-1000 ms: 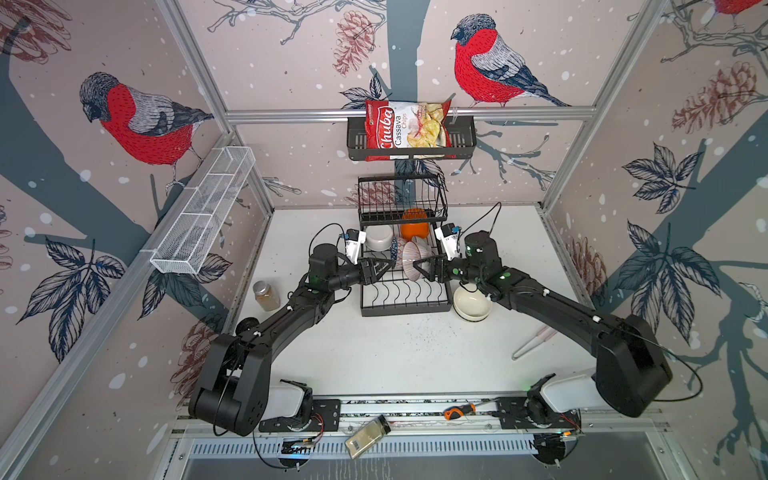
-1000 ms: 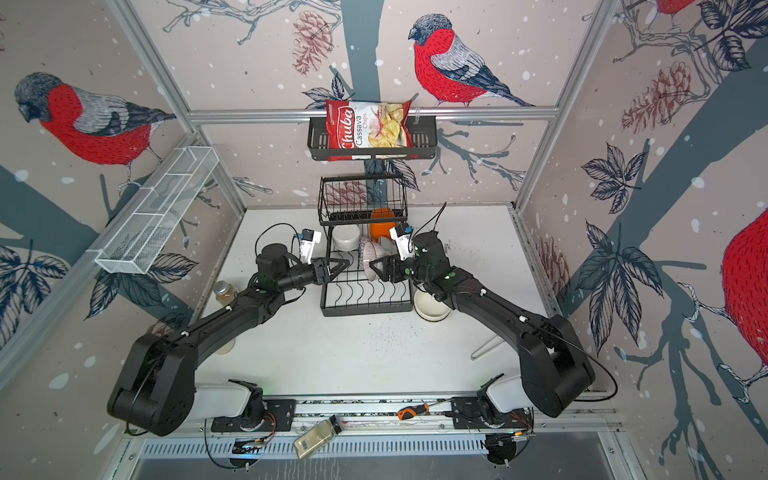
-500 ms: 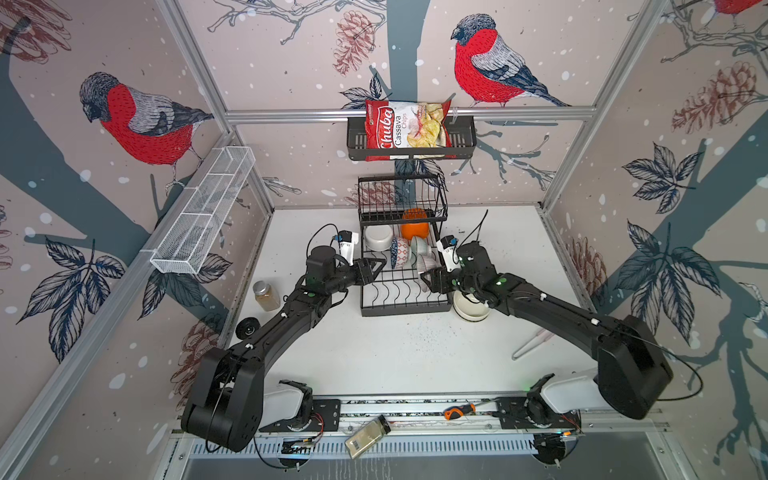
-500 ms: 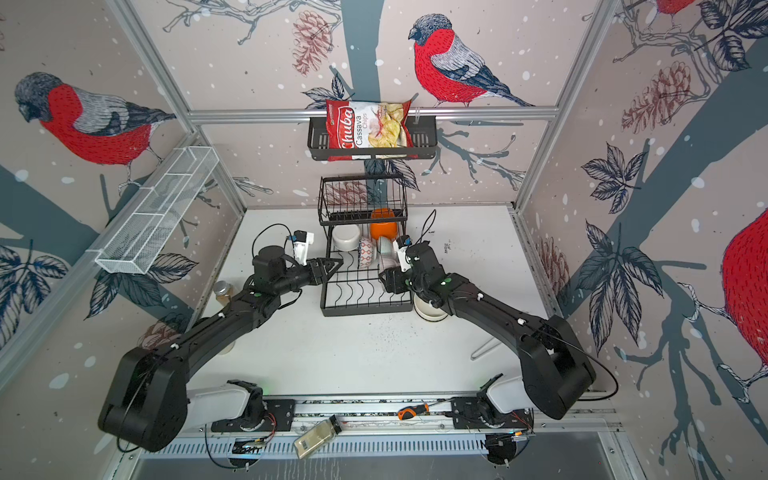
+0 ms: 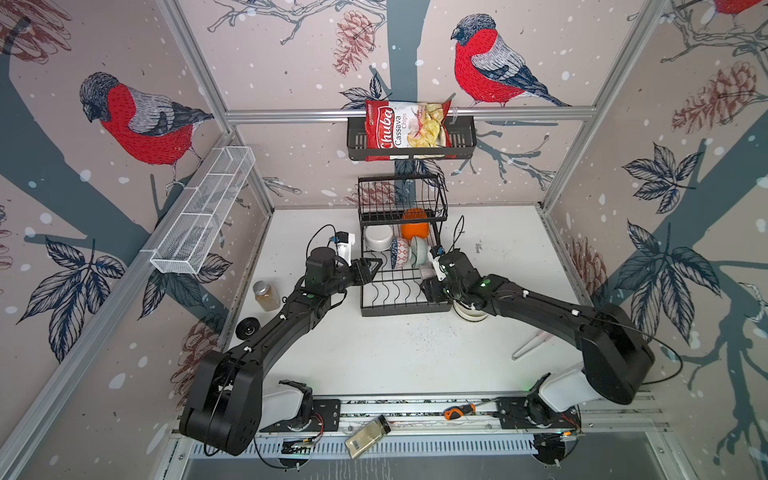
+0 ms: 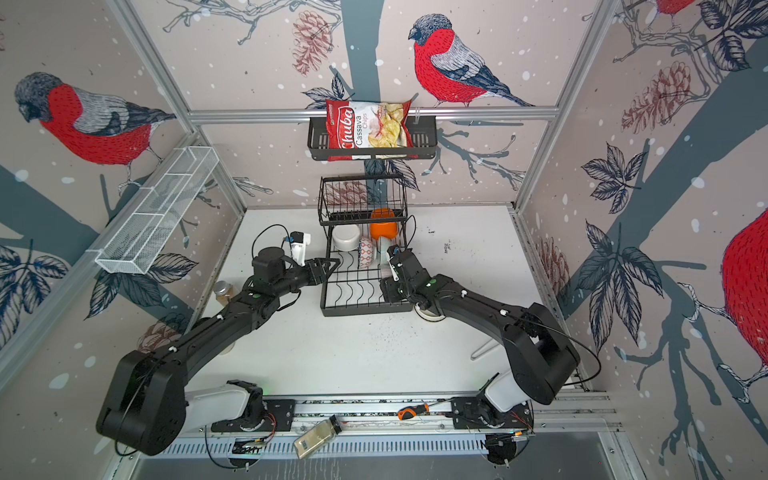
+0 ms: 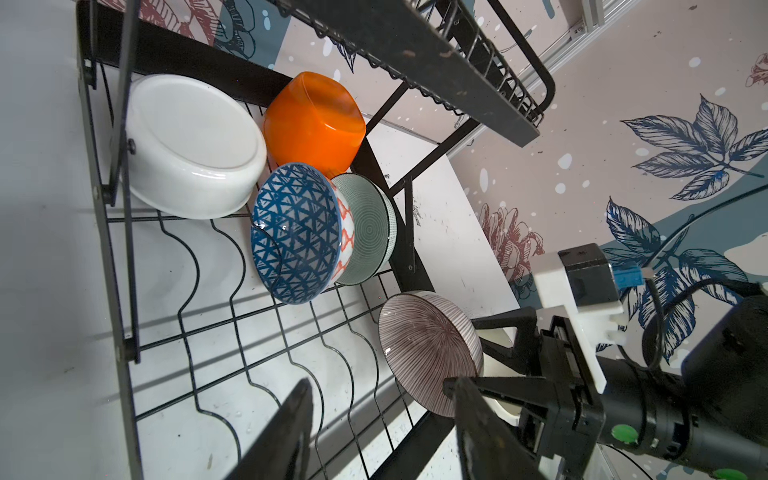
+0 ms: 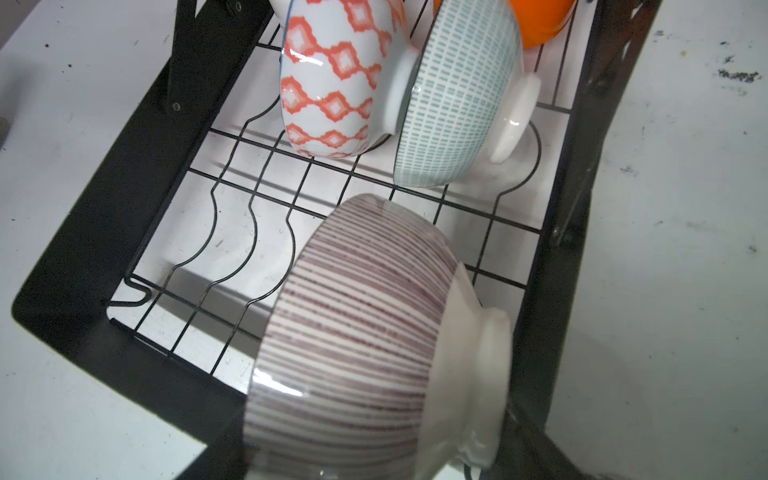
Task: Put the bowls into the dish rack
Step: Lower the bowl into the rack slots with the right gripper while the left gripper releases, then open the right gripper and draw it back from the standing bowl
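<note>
Brown-striped bowl: right wrist shows outside, left wrist inside

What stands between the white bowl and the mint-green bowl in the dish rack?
The blue-and-red patterned bowl, tipped on its side, its foot toward the mint-green bowl. The left wrist view shows it, close to the white bowl.

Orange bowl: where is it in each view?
In a top view: orange bowl at the dish rack's far end, under its raised basket.
In a top view: same spot.
Left wrist: here, beside the white bowl.
Right wrist: cut off at the picture's edge.
Landmark: mint-green bowl, adjacent in every view.
</note>
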